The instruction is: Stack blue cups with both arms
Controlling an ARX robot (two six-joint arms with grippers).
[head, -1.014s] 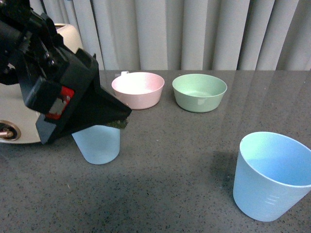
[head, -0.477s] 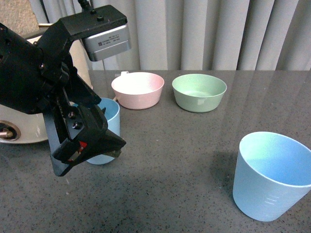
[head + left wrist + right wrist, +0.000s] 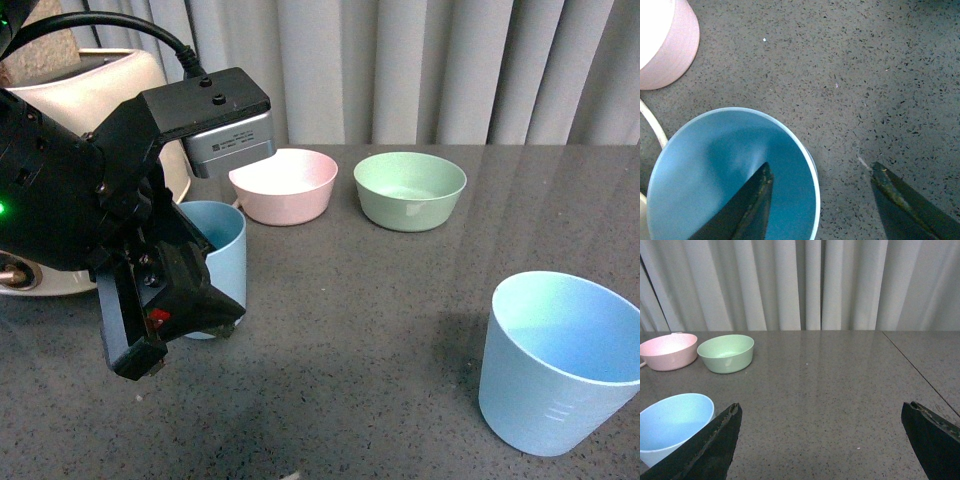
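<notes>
Two light-blue cups stand upright on the dark speckled table. The left cup [image 3: 222,245] is partly hidden by my black left arm; the right cup [image 3: 560,365] stands alone at the front right. My left gripper [image 3: 222,312] is open at the left cup. In the left wrist view, the left gripper [image 3: 820,170] straddles the cup's [image 3: 715,165] rim, one finger over its inside and the other over the table. My right gripper [image 3: 821,407] is open over bare table, with the right cup [image 3: 672,420] beside one finger. The front view does not show it.
A pink bowl [image 3: 285,185] and a green bowl [image 3: 410,190] sit behind the cups. A cream appliance [image 3: 100,90] stands at the back left, behind my left arm. A white cable [image 3: 652,122] runs by the left cup. Grey curtains hang behind the table.
My left arm has turned and come down, so its open gripper went from covering the left cup's top to straddling its rim. Neither cup has moved.
</notes>
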